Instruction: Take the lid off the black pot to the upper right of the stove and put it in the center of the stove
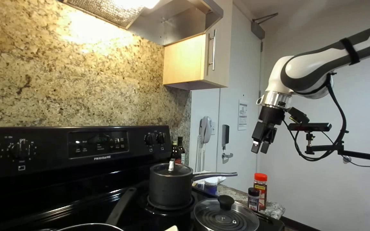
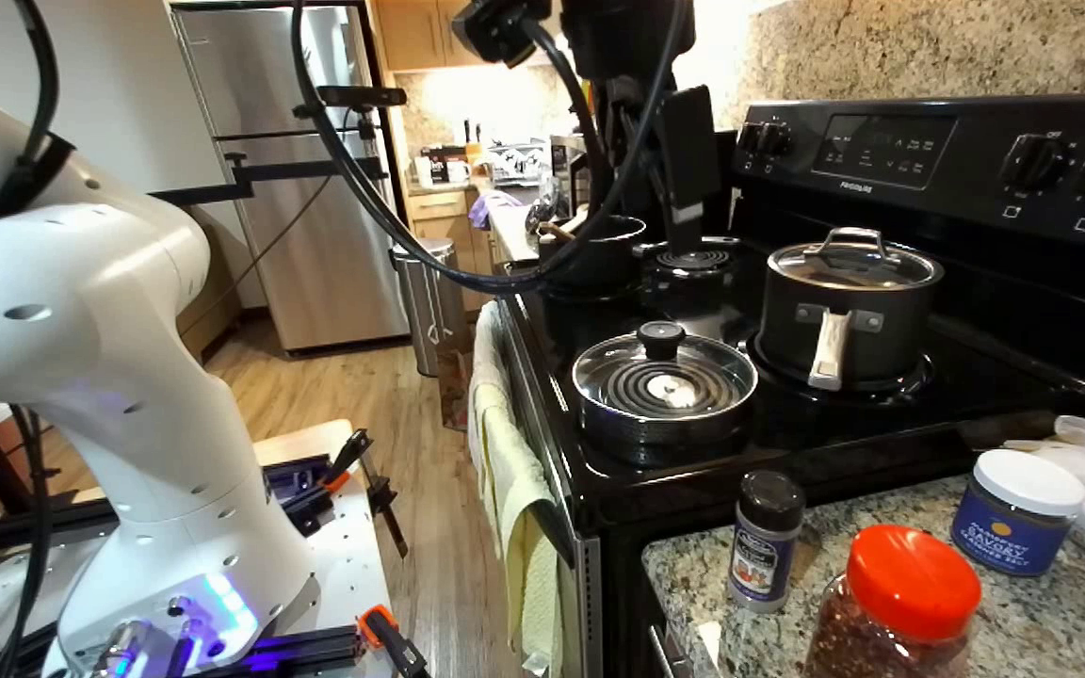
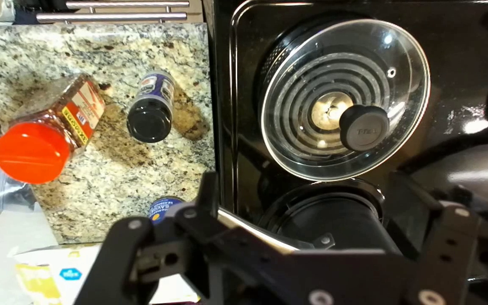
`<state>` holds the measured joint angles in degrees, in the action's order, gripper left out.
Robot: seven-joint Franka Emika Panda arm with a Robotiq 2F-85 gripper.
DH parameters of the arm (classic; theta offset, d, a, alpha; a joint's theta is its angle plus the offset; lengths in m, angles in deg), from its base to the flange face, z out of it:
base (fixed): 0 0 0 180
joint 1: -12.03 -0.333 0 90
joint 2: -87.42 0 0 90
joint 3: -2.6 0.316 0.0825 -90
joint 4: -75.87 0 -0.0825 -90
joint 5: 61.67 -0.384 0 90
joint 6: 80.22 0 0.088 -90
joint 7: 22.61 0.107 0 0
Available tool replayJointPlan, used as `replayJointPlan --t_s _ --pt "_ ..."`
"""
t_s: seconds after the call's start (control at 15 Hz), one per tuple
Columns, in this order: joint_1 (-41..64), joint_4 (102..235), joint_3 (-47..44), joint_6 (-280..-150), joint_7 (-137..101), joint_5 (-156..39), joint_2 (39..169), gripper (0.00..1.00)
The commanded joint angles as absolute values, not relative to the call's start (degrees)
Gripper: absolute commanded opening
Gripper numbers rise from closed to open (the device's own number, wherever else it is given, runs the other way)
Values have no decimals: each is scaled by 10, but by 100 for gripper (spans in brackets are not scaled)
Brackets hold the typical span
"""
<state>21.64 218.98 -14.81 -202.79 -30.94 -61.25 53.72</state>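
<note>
"Gripper (image 1: 259, 149) hanging right of centre in an exterior view. Which way to the lid (image 2: 846, 270)?"

"Down and to the left in that frame where the gripper hangs, well apart. It sits on the black pot (image 1: 170, 189), lower middle there, so the lift is not yet done."

"And the metal loop (image 2: 855, 233) on top?"

"In an exterior view it runs left to right, crosswise to the pot's silver handle (image 2: 830, 353). I'd bring the jaws together along that handle's line, to pinch the loop across its thin way."

"How do the fingers (image 3: 208, 192) stand?"

"Spread wide in the wrist view, one left of centre, one toward the right. They hold nothing, and I see no contact. The pot shows between them, lower middle, but its lid is hidden behind the gripper."

"And the other glass lid (image 3: 341, 101), upper right of centre in that view?"

"With the black knob (image 3: 364, 128)? Going by the task, leave it alone; the likely slip is reaching for that one. Ours should end up in the centre of the stove (image 2: 985, 395)."
</note>
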Motion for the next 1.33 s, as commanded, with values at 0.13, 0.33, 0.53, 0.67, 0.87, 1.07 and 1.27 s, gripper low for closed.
replayJointPlan --t_s 0.13,0.33,0.53,0.67,0.87,1.07,1.27 --pt "218 2086 -79 -1976 -262 -591 620 100" --pt "208 2004 -57 -1947 -236 -598 686 100" --pt "201 1924 -44 -1928 -210 -602 751 100" --pt "194 1871 -39 -1918 -192 -612 797 100" --pt "179 1810 -41 -1927 -249 -640 850 100" --pt "179 1831 -38 -1940 -225 -625 840 100" --pt "178 1821 -38 -1940 -228 -626 849 100"
